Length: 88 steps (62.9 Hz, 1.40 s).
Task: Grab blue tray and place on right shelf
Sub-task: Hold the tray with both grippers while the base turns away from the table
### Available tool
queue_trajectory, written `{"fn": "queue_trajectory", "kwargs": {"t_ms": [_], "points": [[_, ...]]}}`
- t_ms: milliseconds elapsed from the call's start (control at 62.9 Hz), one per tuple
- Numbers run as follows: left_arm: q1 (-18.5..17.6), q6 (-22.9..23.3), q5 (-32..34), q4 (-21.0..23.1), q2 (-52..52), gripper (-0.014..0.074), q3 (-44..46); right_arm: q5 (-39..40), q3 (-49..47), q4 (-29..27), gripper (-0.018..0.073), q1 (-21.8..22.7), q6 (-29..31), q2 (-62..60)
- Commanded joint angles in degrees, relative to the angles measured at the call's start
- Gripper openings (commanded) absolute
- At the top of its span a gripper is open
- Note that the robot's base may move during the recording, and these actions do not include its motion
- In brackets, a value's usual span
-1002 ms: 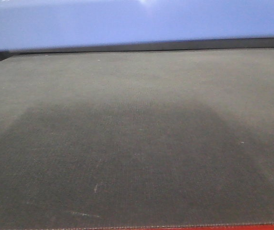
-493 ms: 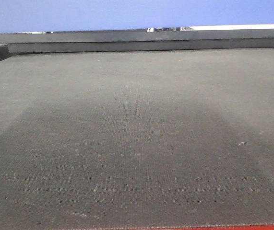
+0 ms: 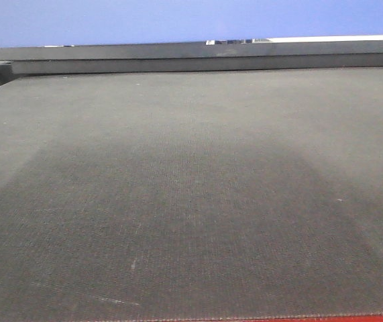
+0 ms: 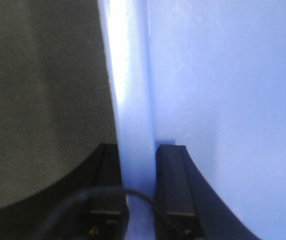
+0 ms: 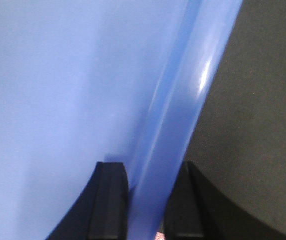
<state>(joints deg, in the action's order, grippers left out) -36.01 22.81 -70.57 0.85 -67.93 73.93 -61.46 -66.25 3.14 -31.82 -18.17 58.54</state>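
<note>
Front view: the blue tray [image 3: 178,20] fills the top strip, beyond the desk [image 3: 191,201]'s far edge.
Left wrist: the left hand [image 4: 137,155] pinches the tray's rim, with the desk alongside.
Right wrist: the right hand [image 5: 148,172] pinches its rim too.

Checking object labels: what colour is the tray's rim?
Light periwinkle blue, glossy; the blue tray shows it best in the right wrist view.

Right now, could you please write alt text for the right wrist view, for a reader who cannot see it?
The right gripper is shut on the flared rim of the glossy blue tray, black on both sides of the rim at the bottom edge. The tray fills the left and middle of the picture, and a dark grey mat shows on the right.
</note>
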Motion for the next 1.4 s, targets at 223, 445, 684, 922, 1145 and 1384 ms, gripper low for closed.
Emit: {"fn": "queue_trajectory", "kwargs": {"t_ms": [223,445,684,922,1145,1384], "points": [[-0.7,-2.1,-0.2,-0.9,1.1,-0.0048,1.9,4.4,-1.9,0.2,0.0055,-0.3,2.6,-1.1],[-0.7,-2.1,-0.2,-0.9,1.1,-0.0048,1.9,4.4,-1.9,0.2,0.0055,-0.3,2.6,-1.1],[-0.7,-2.1,-0.2,-0.9,0.6,-0.0048,1.9,4.4,-1.9,0.2,0.0055,-0.3,2.6,-1.1],[-0.7,-2.1,-0.2,1.4,0.6,-0.0048,1.9,4.4,-1.9,0.2,0.0055,-0.3,2.6,-1.1],[-0.7,-2.1,-0.2,3.0,0.6,-0.0048,1.9,4.4,-1.9,0.2,0.0055,-0.3,2.6,-1.1],[-0.7,-2.1,-0.2,3.3,0.6,-0.0048,1.9,4.4,-1.9,0.2,0.0055,-0.3,2.6,-1.1]]}}
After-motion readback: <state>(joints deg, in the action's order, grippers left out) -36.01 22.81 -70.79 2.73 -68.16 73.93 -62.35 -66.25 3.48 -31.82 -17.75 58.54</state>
